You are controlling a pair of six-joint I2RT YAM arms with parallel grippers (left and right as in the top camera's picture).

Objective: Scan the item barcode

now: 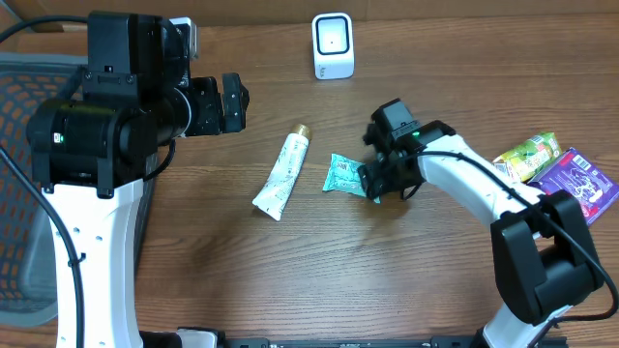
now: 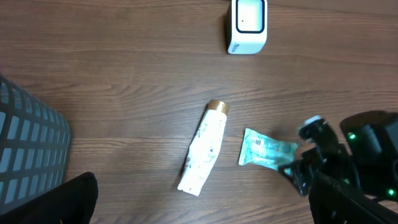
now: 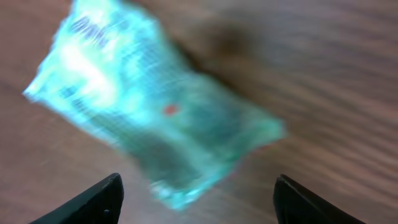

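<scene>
Right gripper (image 3: pixel 198 183) hangs open over the teal packet (image 3: pixel 155 112), which lies flat on the surface just beside the white tube (image 1: pixel 283 174). You seem to be at the pick-up: lower, then close on it. Left gripper (image 1: pixel 232 101) sits open, well apart from the tube.

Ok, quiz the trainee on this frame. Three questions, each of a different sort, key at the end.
1. True or false: the white tube lies with its gold cap pointing toward the scanner.
2. Which item is the right gripper at?
A. white tube
B. teal packet
C. scanner
3. In a few words: how do the jaws of the left gripper stand, and what do they hold?

Key
1. True.
2. B. The jaws stand apart at the packet's end.
3. Open, holding nothing.
</scene>
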